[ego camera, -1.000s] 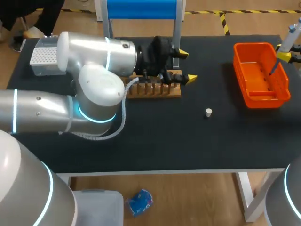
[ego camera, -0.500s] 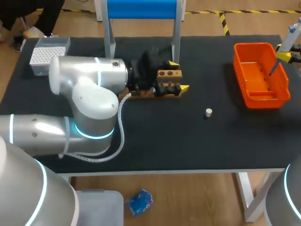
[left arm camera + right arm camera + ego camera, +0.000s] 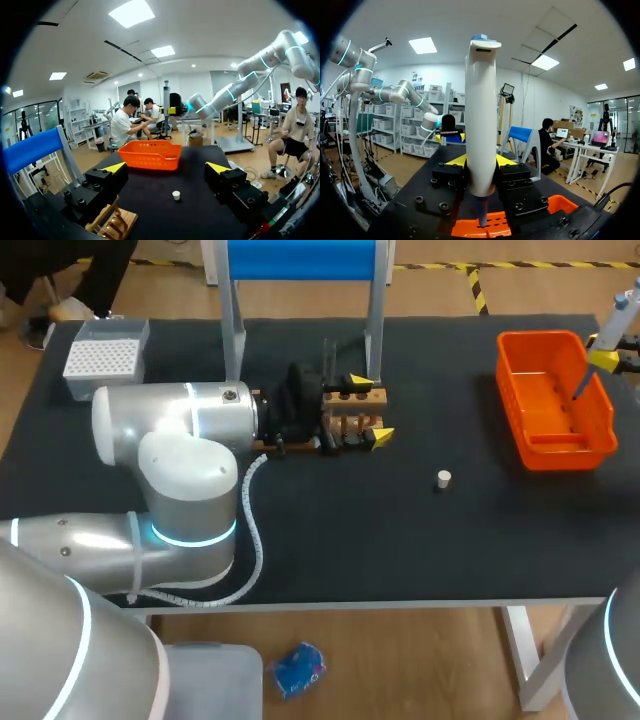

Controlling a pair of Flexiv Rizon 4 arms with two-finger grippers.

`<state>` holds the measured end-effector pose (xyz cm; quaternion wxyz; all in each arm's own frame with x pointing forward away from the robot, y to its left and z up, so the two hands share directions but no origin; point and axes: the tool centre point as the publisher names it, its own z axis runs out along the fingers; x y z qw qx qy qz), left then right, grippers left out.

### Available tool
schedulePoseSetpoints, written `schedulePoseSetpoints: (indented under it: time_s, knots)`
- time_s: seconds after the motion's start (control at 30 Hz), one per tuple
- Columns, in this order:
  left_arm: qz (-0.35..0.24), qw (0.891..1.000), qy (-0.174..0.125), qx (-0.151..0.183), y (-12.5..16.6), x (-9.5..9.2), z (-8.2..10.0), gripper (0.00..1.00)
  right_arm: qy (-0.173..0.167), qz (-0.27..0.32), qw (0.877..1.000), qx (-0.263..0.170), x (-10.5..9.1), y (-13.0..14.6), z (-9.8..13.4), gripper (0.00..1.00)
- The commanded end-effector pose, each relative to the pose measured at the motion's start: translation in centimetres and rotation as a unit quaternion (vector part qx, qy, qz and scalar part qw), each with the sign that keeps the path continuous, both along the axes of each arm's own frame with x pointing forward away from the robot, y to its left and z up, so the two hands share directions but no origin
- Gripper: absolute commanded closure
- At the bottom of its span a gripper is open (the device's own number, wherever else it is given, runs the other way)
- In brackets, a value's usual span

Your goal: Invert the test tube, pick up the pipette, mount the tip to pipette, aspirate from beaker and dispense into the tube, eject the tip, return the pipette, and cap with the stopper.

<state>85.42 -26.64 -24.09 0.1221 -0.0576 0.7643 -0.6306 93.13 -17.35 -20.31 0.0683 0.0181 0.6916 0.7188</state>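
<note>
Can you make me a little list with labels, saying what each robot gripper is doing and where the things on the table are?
left gripper: open, nothing between its fingers
right gripper: shut on white pipette, held upright over orange plastic basket
wooden rack: under the left gripper
small white stopper: alone on black table, between rack and basket

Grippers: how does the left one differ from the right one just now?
The left gripper is open and empty; the right gripper is shut on the pipette. The left is mid-table by the rack; the right is over the basket. Both have yellow tips.
</note>
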Motion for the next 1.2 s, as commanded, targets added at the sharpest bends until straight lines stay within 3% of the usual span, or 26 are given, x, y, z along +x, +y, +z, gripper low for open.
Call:
schedulePoseSetpoints:
  time_s: [0.03,0.63,0.83,0.93,1.2]
  knots:
    - [-0.029,0.993,-0.028,-0.114,0.7,0.6,-0.1,0.00,0.000,0.001,1.000,-0.001,0.0,0.0,0.1,1.00]
    - [-0.025,0.994,-0.031,-0.106,1.1,-0.6,-0.1,0.00,0.000,0.001,1.000,-0.001,0.0,0.0,0.1,1.00]
    - [-0.042,0.997,-0.017,-0.067,0.7,-0.9,-0.2,0.00,0.000,0.001,1.000,-0.001,0.0,0.0,0.1,1.00]
    - [-0.050,0.999,-0.004,-0.017,0.5,-0.9,-0.1,0.00,0.000,0.001,1.000,-0.001,0.0,0.0,0.1,1.00]
    - [-0.038,0.999,-0.006,-0.014,1.0,-1.1,0.5,0.00,0.000,0.001,1.000,-0.001,0.0,0.0,0.1,1.00]
